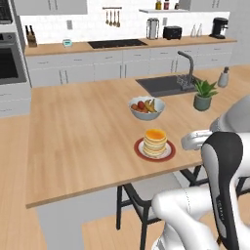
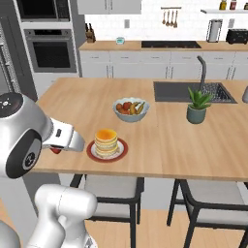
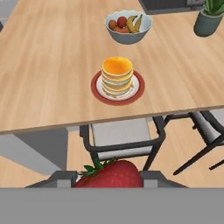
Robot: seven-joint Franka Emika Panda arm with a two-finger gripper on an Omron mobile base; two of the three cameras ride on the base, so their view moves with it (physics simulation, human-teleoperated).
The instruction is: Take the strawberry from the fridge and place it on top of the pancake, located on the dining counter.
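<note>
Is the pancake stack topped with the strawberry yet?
No. The strawberry sits in the shut claw, short of the pancake.

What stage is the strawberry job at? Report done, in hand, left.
Done: the strawberry is out of the fridge. In hand: the gripper is shut on it, off the near edge of the dining counter. Left: setting it on the pancake, whose top is bare.

The dining counter (image 1: 73, 146) had a long light-wood top. On it stood the pancake (image 1: 155, 141) stack on its red-rimmed plate (image 1: 141, 151), near the front edge. Just behind the plate sat a pale fruit bowl (image 1: 146, 108). Farther along, a small potted plant (image 1: 203, 94) stood near a dark sink (image 1: 161, 85) set into the top, with a tap (image 1: 188, 66) beside it.
</note>
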